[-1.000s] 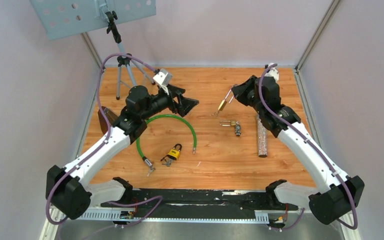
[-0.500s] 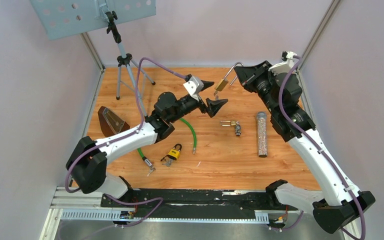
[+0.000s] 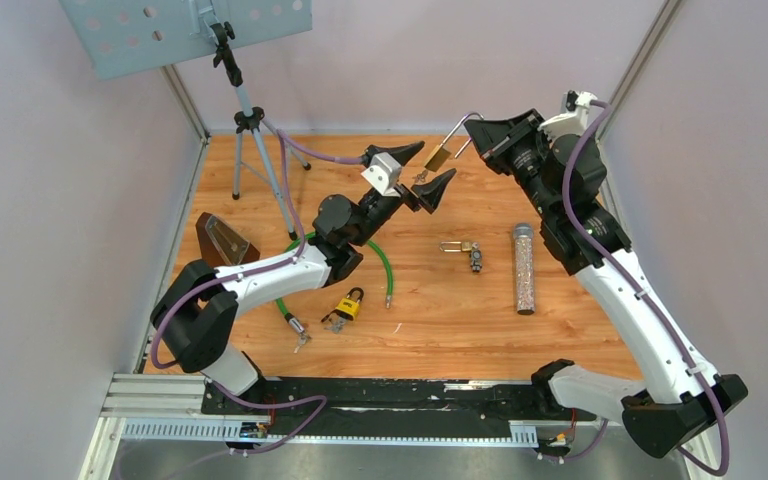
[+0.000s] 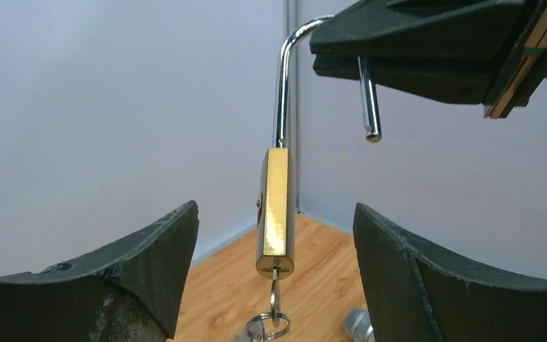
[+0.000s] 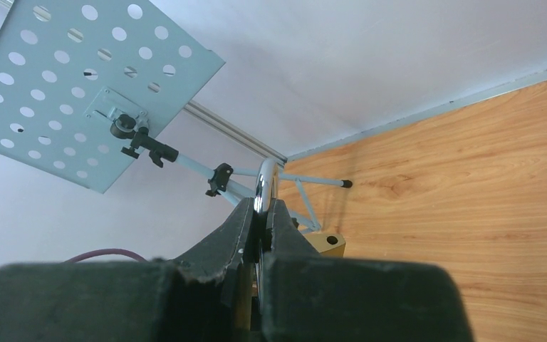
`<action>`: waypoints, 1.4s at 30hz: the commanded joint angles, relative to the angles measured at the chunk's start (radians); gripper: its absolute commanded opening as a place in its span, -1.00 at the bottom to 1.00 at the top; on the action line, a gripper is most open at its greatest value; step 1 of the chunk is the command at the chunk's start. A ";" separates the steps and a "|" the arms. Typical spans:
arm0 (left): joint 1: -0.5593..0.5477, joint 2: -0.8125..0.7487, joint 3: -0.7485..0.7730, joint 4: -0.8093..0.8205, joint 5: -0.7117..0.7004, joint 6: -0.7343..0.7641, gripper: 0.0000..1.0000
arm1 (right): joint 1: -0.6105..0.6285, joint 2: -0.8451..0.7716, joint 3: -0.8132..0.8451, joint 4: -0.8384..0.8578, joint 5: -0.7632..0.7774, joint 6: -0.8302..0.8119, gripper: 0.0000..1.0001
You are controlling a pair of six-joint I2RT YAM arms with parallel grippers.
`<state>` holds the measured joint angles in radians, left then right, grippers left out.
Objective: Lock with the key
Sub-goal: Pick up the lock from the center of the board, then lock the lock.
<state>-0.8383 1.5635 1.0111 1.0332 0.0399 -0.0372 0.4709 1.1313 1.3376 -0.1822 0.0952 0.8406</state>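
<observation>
brass padlock (image 4: 275,214) is up in the air, beyond the far end of the green cable (image 3: 388,262), toward the back wall; it hangs body-down from its shackle (image 4: 283,78), shackle open, free leg clear of the body. right gripper (image 5: 260,214) is pressed tight on the shackle's bend; left gripper (image 3: 424,168) is spread wide, one finger either side of the body, touching neither face as far as the wrist view shows. what looks like the key (image 4: 274,280) sits in the bottom of the body; key ring (image 4: 262,326) dangles under it.

handling, my read: solid metal body, dense, stiff, smooth flat faces — probably slippery under hard pads; it hangs off one seated shackle leg, so a nudge will swing it. best hold is across the broad faces at mid-body, key end left free; the key is thin and small, easy to miss or cock sideways.

surface: wooden table (image 3: 440,330), hard and flat; a dropped lock would likely skid. yellow padlock (image 3: 349,303) lies inside the green cable's arc; small lock with keys (image 3: 465,248) just right of the cable's end; glitter tube (image 3: 525,268) further right; tripod (image 3: 245,120) behind the cable's left side. pale walls on three sides — little slack near the back one.
</observation>
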 commanded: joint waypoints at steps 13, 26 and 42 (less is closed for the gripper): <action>0.019 0.008 0.050 0.140 0.048 -0.066 0.23 | 0.007 -0.011 0.095 0.128 -0.073 0.046 -1.00; 0.022 -0.039 0.002 0.176 0.064 -0.097 -0.01 | 0.006 -0.034 0.083 0.136 -0.114 0.108 -1.00; 0.024 -0.098 -0.052 0.182 0.022 -0.101 -0.09 | 0.006 -0.045 0.050 0.146 -0.108 0.155 -1.00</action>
<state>-0.8185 1.5238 0.9588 1.1561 0.0872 -0.1307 0.4709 1.1294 1.3731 -0.1745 -0.0097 0.9451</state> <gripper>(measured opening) 0.429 0.033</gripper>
